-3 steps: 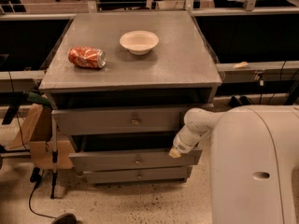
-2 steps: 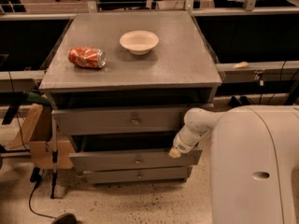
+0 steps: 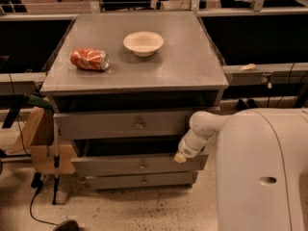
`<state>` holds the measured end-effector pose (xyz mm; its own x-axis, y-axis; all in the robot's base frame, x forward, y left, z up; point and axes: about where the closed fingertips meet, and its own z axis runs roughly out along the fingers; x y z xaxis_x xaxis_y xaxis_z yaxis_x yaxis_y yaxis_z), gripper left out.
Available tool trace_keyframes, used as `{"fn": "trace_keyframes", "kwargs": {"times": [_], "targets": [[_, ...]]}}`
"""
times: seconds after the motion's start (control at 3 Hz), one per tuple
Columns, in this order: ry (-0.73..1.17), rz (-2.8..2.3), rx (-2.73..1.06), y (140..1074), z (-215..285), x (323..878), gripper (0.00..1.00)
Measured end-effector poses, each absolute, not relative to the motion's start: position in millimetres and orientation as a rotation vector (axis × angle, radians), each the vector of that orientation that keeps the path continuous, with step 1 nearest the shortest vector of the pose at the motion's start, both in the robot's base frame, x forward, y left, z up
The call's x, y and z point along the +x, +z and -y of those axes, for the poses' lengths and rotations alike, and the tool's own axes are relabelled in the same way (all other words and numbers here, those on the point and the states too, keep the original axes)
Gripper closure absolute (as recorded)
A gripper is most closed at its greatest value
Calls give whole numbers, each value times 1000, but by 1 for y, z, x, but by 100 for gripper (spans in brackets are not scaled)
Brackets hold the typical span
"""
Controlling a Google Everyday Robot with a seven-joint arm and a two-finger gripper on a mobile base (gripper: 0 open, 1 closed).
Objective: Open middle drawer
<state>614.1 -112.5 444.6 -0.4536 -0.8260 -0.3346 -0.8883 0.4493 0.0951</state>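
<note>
**Middle drawer check-in: pretty much a freeze frame**

Nothing has visibly moved since the shot a second ago. Arm, drawers and the stuff on top all sit exactly where they were.

So, the claw (image 3: 180, 157) is parked low on the right side of the cabinet. Its yellowish tip is right at the upper right corner of the middle drawer (image 3: 115, 166), touching it or as good as. Whether the claw is apart or together I honestly cannot tell from this angle. The white arm (image 3: 204, 126) bends down to it from the big white robot body (image 3: 262, 172), which fills the lower right of the view.

The middle drawer is the mid-sized grey front with the small brass knob (image 3: 142, 166). It sits between the taller top drawer (image 3: 106, 125) and the skinny bottom drawer (image 3: 120, 181). It looks pulled out a little, since there's a dark gap above its top edge and its front stands forward of the bottom one, running slightly skewed.

Up on the desk (image 3: 187, 61) a crushed red can (image 3: 89, 59) lies on its side near the left edge. A white bowl (image 3: 143, 43) stands upright further back, well apart from the can. Off to the left of the cabinet there's a tan wooden piece (image 3: 41, 138) and a dark cable (image 3: 36, 206) trailing over the speckled floor.
</note>
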Motion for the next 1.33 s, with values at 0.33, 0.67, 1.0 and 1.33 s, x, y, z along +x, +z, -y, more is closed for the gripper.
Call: {"fn": "trace_keyframes", "kwargs": {"times": [0.33,0.67,1.0,1.33], "targets": [[377,-2461,-1486,445,113,617,58],[377,-2460,-1495,445,112,616,35],[377,-2460,-1495,445,112,618,11],[365,-2451,-1504,443,110,615,0]]}}
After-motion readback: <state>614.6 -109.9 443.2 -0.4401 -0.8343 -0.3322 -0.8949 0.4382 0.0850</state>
